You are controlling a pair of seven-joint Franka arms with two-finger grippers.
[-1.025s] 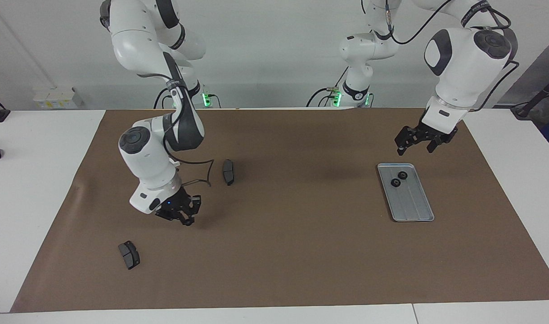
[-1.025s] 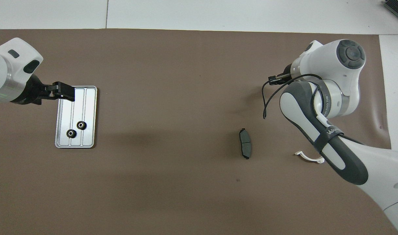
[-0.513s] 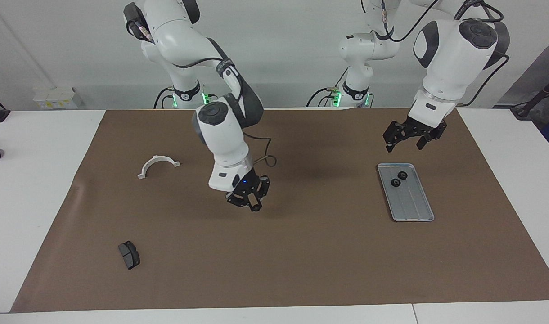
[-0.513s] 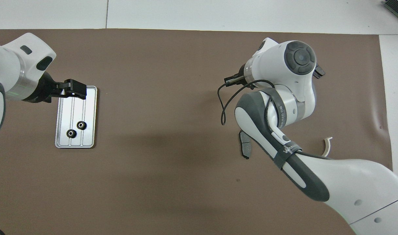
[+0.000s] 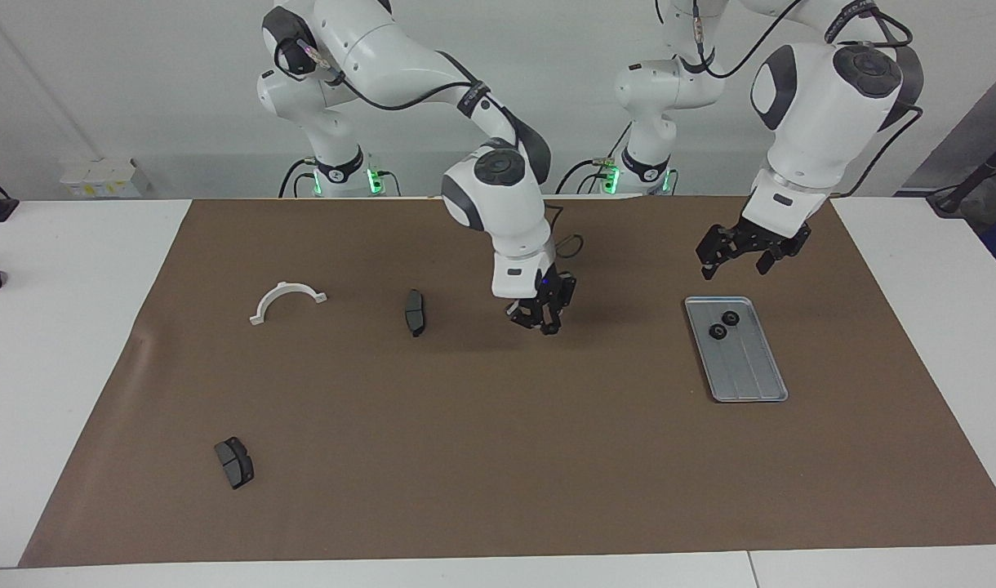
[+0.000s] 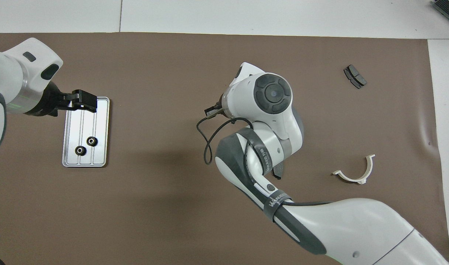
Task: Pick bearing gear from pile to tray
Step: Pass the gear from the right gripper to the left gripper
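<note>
**Two black rings lie in the tray; right gripper hangs over the middle of the mat**

The silver tray (image 5: 747,367) lies on the brown mat (image 5: 498,457) toward the left arm's end of the table. Two small black rings (image 5: 723,324) lie in it, close together at the end nearer to the robots.

The left gripper (image 5: 743,255) hangs in the air well above the mat by the tray. Its fingers are spread wide with nothing between them.

The right gripper (image 5: 541,314) is up over the mat, well apart from the tray, toward the table's middle. Whether its fingertips are pressed together or a small part sits between them cannot be told.

Farther from the tray than the right gripper, toward the right arm's end, lies a dark brake pad (image 5: 415,312), then a white half-ring bracket (image 5: 286,300). A second brake pad (image 5: 234,462) lies farthest from the tray and farther from the robots than the bracket.
</note>
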